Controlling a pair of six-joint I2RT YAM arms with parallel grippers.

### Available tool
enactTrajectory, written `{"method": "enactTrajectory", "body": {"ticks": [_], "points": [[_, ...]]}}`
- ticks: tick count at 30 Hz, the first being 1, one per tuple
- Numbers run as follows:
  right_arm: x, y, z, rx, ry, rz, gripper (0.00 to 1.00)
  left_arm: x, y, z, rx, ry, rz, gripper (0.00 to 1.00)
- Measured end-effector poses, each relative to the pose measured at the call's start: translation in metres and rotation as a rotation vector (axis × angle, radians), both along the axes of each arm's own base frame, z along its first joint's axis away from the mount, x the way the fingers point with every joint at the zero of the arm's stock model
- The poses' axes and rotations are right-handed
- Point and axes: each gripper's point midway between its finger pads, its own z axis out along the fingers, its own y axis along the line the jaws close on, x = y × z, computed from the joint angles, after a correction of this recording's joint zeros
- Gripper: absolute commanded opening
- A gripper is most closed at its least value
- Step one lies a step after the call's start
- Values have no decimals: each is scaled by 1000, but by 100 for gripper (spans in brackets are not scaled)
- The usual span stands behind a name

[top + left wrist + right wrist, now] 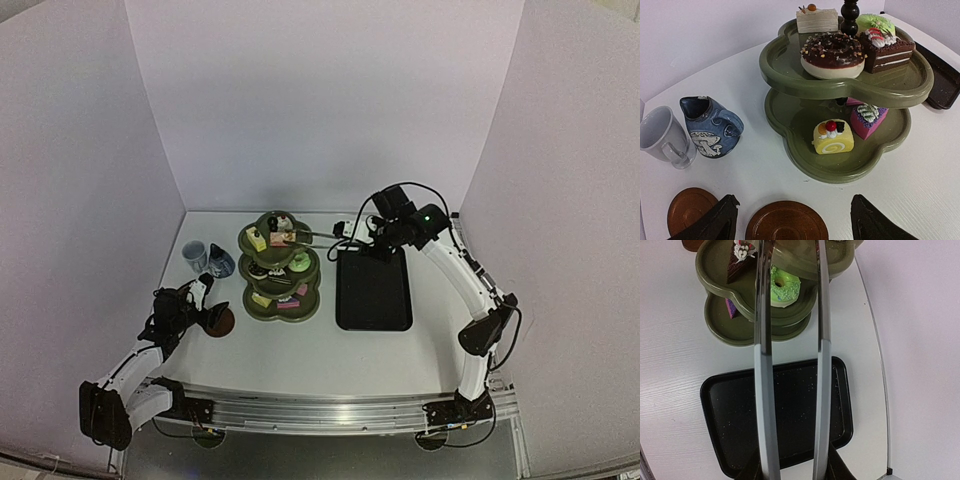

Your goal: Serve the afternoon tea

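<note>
Left gripper (793, 204), fingers wide, straddles one brown saucer (786, 225); the second saucer (689, 210), cup (662, 137) and blue pot (710, 127) lie nearby. Right gripper (792, 472) clamps the white tongs (762, 365) above the black tray (792, 405), tips reaching the green stand (840, 90), whose tiers carry the cakes (832, 52).

Olive three-tier stand (311, 303), black tray (373, 295) beside it, cup (194, 256) left

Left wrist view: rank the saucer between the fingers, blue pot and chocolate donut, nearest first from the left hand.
1. Saucer: right at the left hand, centre.
2. Blue pot: ahead left.
3. Chocolate donut: ahead right, on the stand.
</note>
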Motion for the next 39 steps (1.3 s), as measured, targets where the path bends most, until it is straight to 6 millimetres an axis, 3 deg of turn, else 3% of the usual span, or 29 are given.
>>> {"method": "enactTrajectory", "body": {"ticks": [16, 21, 30, 39], "points": [[4, -4, 5, 31, 11, -31, 30, 0, 0, 0, 12, -7, -6, 78], [3, -12, 2, 32, 30, -58, 30, 0, 0, 0, 12, -7, -7, 78], [-4, -26, 15, 53, 22, -90, 27, 0, 0, 0, 12, -7, -7, 78], [5, -49, 29, 187, 54, -313, 17, 0, 0, 0, 9, -6, -5, 79]]}}
